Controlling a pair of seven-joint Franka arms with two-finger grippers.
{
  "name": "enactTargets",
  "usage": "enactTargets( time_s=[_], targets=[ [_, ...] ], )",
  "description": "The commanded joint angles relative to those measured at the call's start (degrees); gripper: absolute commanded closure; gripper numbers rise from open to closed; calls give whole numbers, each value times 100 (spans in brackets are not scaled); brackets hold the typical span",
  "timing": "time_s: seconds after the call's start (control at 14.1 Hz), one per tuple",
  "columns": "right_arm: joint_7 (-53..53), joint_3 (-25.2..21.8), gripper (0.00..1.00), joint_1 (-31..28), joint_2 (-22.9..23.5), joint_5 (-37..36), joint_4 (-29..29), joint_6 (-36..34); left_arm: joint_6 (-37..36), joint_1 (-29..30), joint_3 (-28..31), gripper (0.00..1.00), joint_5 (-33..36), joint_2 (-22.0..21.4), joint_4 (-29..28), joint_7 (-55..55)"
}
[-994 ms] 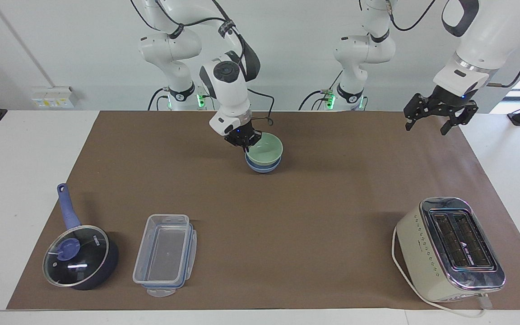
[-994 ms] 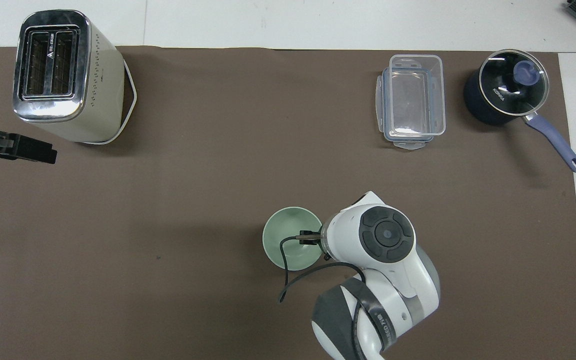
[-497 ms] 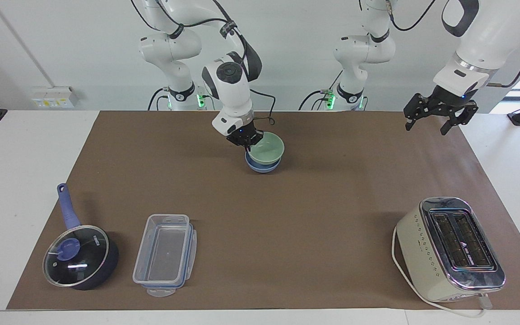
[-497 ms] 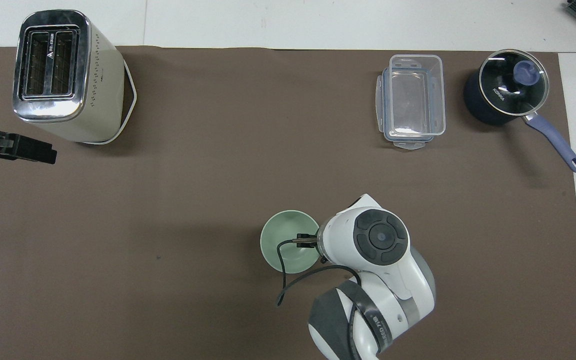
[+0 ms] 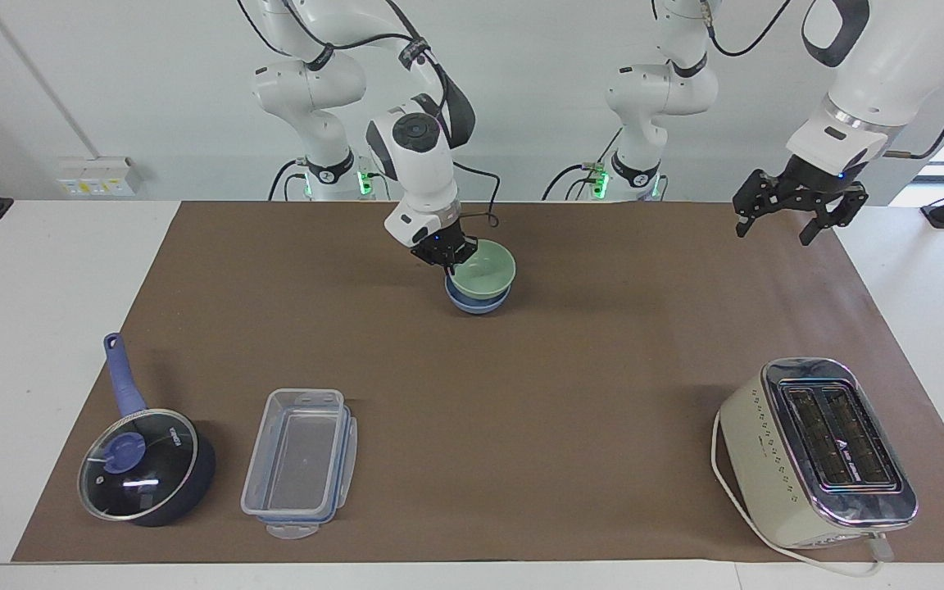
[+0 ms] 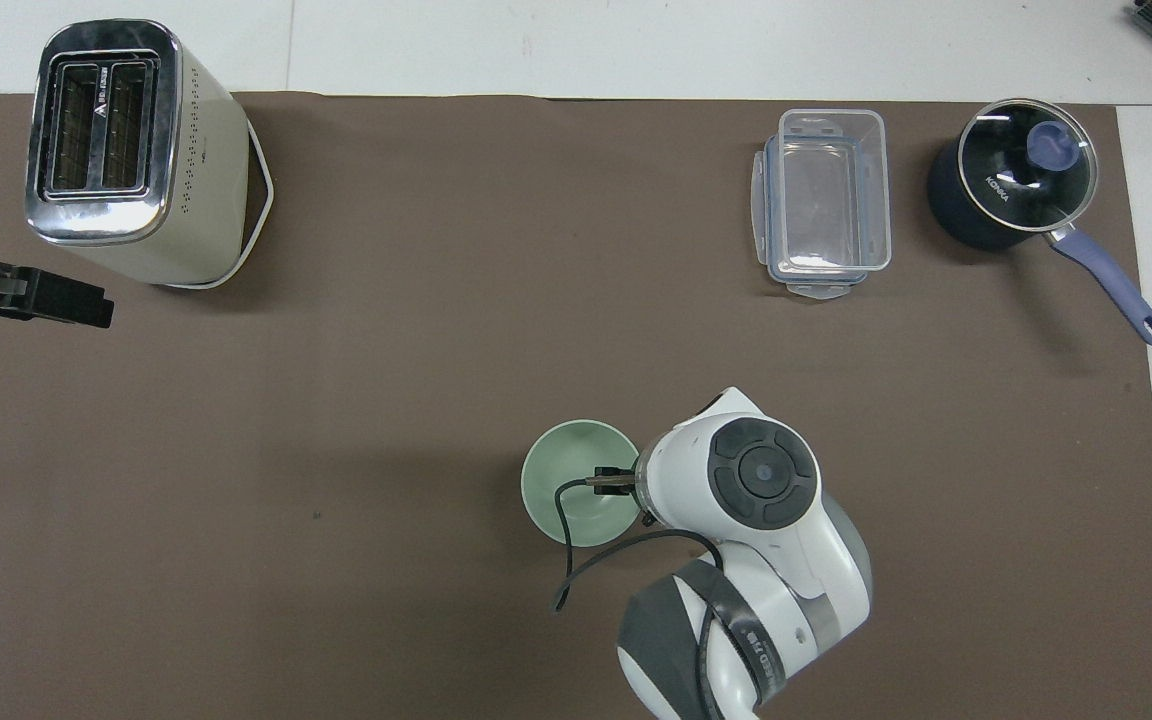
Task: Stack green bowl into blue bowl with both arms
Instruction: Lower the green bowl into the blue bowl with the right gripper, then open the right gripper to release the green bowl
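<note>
The pale green bowl [image 5: 484, 269] sits slightly tilted in the periwinkle blue bowl [image 5: 478, 303], in the middle of the mat near the robots. My right gripper [image 5: 449, 256] is shut on the green bowl's rim at the side toward the right arm's end. In the overhead view the green bowl [image 6: 571, 480] covers the blue bowl, and the right wrist hides the gripper. My left gripper [image 5: 775, 223] is open and empty, and waits in the air over the mat's edge at the left arm's end.
A cream toaster [image 5: 816, 451] stands far from the robots at the left arm's end. A clear plastic container [image 5: 300, 463] and a dark blue lidded saucepan [image 5: 144, 467] lie far from the robots toward the right arm's end.
My right gripper shifted slightly toward the robots with the green bowl's rim, then held still. The left arm has not moved.
</note>
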Motion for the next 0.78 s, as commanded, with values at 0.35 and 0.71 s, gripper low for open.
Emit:
enactTargets(
  time_s=[0.35,0.71],
  targets=[
    [-242,-10,93,-31,67,98,-47,153,-134,76,-52,0,101,-4,92,32],
    [-242,-10,91,-31,76,98,-47,153,-134,76,-52,0,101,4,83,32]
  ],
)
